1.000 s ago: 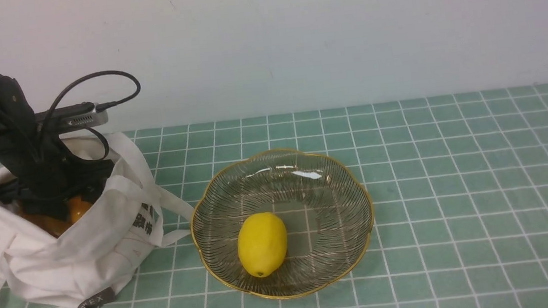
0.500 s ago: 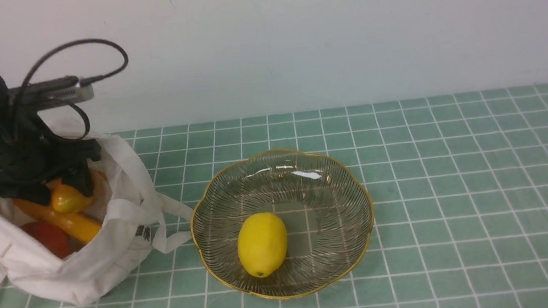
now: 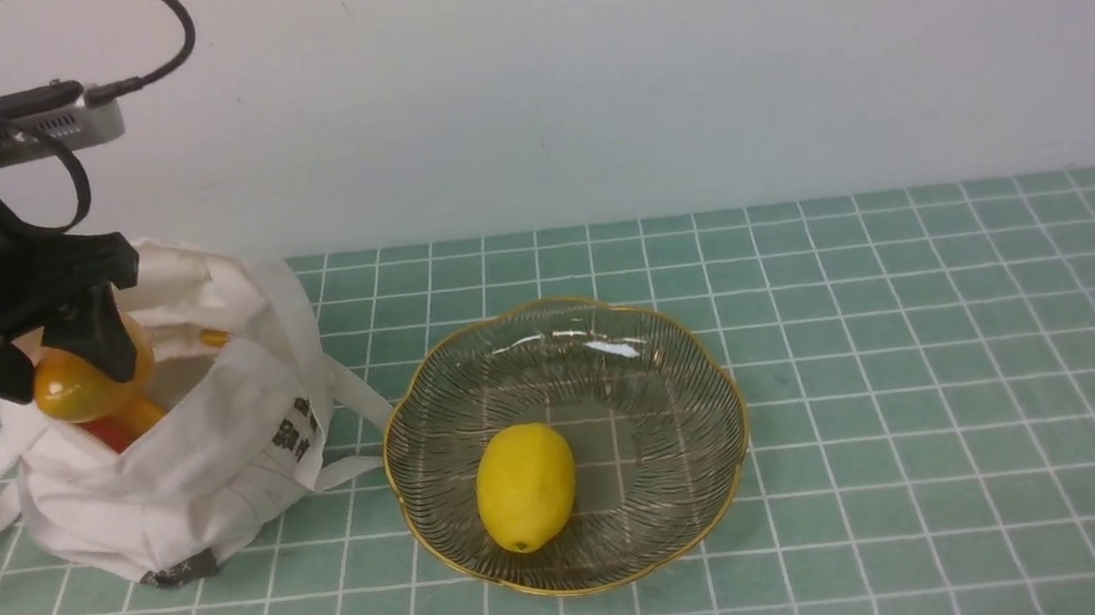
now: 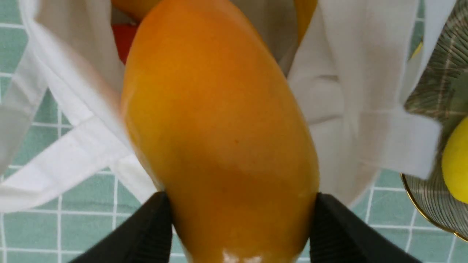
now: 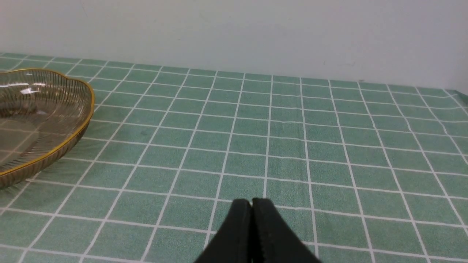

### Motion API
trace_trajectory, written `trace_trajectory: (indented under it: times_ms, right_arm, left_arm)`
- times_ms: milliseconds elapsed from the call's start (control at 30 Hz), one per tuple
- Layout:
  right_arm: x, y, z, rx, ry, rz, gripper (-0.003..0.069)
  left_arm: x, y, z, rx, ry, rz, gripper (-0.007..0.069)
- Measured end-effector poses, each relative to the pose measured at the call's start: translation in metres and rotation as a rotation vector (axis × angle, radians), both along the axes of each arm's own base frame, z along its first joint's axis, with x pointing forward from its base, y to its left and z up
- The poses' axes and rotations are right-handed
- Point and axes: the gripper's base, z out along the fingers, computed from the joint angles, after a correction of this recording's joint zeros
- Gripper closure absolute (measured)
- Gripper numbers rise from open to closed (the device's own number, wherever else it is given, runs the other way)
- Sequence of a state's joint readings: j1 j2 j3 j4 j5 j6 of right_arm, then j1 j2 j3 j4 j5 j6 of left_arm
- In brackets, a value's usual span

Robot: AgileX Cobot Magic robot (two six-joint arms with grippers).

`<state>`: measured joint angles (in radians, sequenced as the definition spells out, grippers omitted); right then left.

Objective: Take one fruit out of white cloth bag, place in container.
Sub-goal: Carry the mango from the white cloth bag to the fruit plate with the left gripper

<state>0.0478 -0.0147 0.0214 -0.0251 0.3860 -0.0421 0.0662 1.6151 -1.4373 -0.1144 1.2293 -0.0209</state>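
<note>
Cloth Bag on Left Side, Glass Bowl Near Centre

The cloth bag [image 3: 221, 459] lies on the tabletop [image 3: 919, 412] at the left of the frame, with bananas [image 3: 138, 415] inside it. Right of the bag, just below the frame's centre, the glass bowl [image 3: 664, 477] sits on the tabletop. The lemon [image 3: 526, 488] lies in the bowl, in its lower left part. The wall [image 3: 585, 73] rises behind the tabletop, across the upper frame.

front view faces wall, left wrist close above bag [image 4: 329, 109]

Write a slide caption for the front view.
Fingers grip an orange fruit above a white cloth bag, left of a glass bowl holding a lemon.
</note>
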Motion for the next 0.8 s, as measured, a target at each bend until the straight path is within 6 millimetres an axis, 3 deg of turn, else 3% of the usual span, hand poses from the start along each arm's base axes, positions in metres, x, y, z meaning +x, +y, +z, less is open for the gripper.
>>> trace_trajectory:
  times_ms: [100,267,367,433,567,700,800]
  right_arm:
    - [0.000,0.000,0.000,0.000,0.000,0.000,0.0674]
    - [0.000,0.000,0.000,0.000,0.000,0.000,0.0674]
    - [0.000,0.000,0.000,0.000,0.000,0.000,0.0674]
    - [0.000,0.000,0.000,0.000,0.000,0.000,0.0674]
    - [0.000,0.000,0.000,0.000,0.000,0.000,0.0674]
    - [0.000,0.000,0.000,0.000,0.000,0.000,0.0674]
    - [0.000,0.000,0.000,0.000,0.000,0.000,0.0674]
  left_arm:
    - [-0.008,-0.008,0.014,-0.049,-0.049,-0.023,0.0192]
    - [-0.025,-0.042,0.039,-0.099,-0.137,-0.188,0.0192]
    - [-0.035,-0.089,0.047,-0.139,-0.189,-0.356,0.0193]
    - [-0.035,-0.103,0.045,-0.146,-0.197,-0.401,0.0193]
    - [-0.026,-0.146,0.025,-0.153,-0.208,-0.505,0.0193]
    - [-0.008,-0.169,-0.002,-0.147,-0.217,-0.526,0.0193]
    - [0.011,-0.189,-0.036,-0.134,-0.209,-0.538,0.0193]
